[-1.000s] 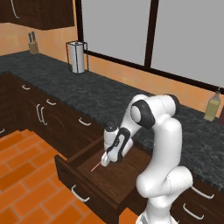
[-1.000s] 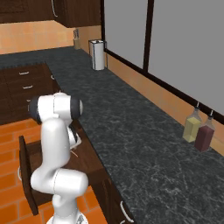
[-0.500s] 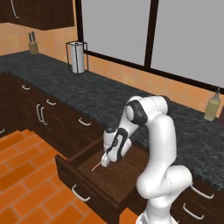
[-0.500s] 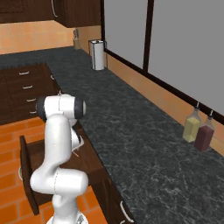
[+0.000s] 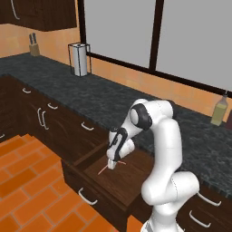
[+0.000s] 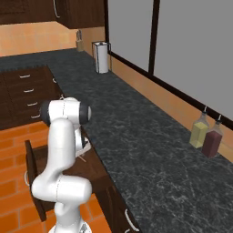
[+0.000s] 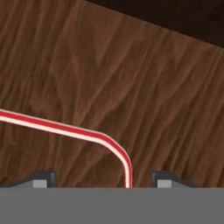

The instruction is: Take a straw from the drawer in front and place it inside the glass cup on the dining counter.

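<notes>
The dark-brown drawer (image 5: pixel 93 192) stands pulled out under the black counter, and its wooden floor (image 7: pixel 109 65) shows in the hand view. The thin red-and-white straw (image 7: pixel 65 127) lies on that floor, bent near one end, and shows as a faint line (image 5: pixel 103 169) beside the hand. My gripper (image 5: pixel 111 165) reaches down into the drawer. Its fingers are apart, and the bent end of the straw runs between the two fingertips (image 7: pixel 43 179) without touching either. The gripper (image 7: pixel 103 180) is open. The glass cup and the dining counter are out of view.
A black speckled counter (image 6: pixel 136 136) runs over the drawer, with a paper towel holder (image 5: pixel 79 59), a knife block (image 5: pixel 32 45) and two bottles (image 6: pixel 205 134) on it. Orange tiled floor (image 5: pixel 27 181) lies in front. The drawer's front has a silver handle (image 5: pixel 87 197).
The arm's shoulder and elbow have leaned further left over the drawer. The hand has stayed low in the drawer at the straw.
</notes>
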Motion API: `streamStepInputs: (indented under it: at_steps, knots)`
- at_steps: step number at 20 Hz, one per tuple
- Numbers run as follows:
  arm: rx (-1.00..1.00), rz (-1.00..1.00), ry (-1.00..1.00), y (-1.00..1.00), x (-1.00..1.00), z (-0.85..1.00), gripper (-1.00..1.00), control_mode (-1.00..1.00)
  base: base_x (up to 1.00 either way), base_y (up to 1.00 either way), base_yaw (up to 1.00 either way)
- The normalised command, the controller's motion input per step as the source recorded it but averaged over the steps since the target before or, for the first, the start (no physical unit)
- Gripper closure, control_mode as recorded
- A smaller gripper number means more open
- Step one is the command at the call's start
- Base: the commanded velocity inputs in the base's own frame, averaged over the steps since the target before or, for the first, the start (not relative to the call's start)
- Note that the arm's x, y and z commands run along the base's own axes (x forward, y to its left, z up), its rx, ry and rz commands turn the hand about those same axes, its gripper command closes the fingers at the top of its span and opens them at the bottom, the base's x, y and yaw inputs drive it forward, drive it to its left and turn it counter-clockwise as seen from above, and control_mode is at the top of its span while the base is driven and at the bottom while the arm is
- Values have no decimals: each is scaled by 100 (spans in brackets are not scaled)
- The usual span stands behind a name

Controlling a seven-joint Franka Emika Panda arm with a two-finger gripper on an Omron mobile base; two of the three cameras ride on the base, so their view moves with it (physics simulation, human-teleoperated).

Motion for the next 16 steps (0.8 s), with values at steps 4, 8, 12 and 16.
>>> streamStepInputs:
  at_steps: [4,8,12,16]
  knots:
    - [0,0,2,25,-38,-52,100,-100,0,0,0]
    - [-1,0,-1,49,-62,-26,100,-100,0,0,0]
    - [-5,0,-7,41,-64,-7,100,-100,0,0,0]
    - [-1,0,-19,20,-72,55,100,-100,0,0,0]
